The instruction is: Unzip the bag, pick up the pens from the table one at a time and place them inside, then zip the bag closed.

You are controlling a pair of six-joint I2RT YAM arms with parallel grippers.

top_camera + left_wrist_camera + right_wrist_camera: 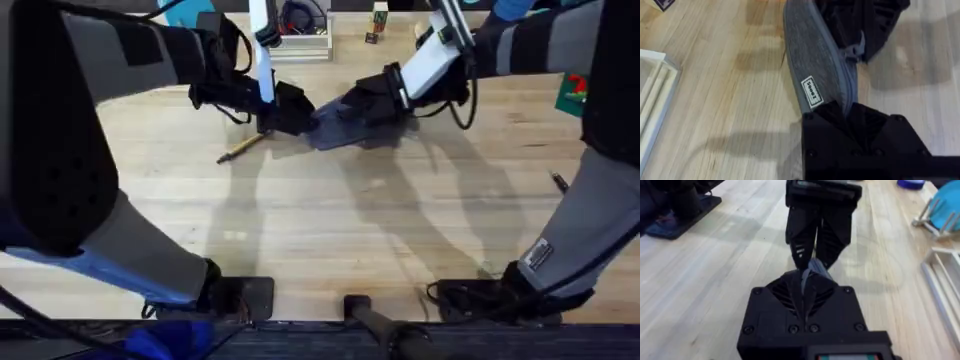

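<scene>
Pale wooden planks of the counter (330, 230) stretch under two robot arms that meet over a blue-grey bag (345, 125) lying toward twelve o'clock of the overhead view. The left tool (295, 112) is clamped on the bag's nine o'clock end, and its wrist view shows the fabric (815, 70), with a small white label (810, 91), pinched between its black fingers. The right tool (372, 103) is closed on the three o'clock end; from its own wrist camera the cloth edge (812, 272) runs between its fingers toward the other tool (812, 255) facing it. A light zipper pull (855, 50) shows on the bag's upper seam near the right tool, though whether that tool holds the pull itself or only the cloth beside it cannot be told.

A tan-yellow pen (240, 148) lies on the planks at about eight o'clock from the bag, just beside the left tool and not touching the bag. A small dark stick (559, 181), possibly the second pen, rests well apart at the three o'clock edge.

Judging by both pens lying outside, the work seems to be at the unzipping. To do it well, the left tool should anchor its end firmly while the right draws the pull straight along the seam, keeping the cloth taut and low so the teeth part cleanly and the bag does not lift or twist.
</scene>
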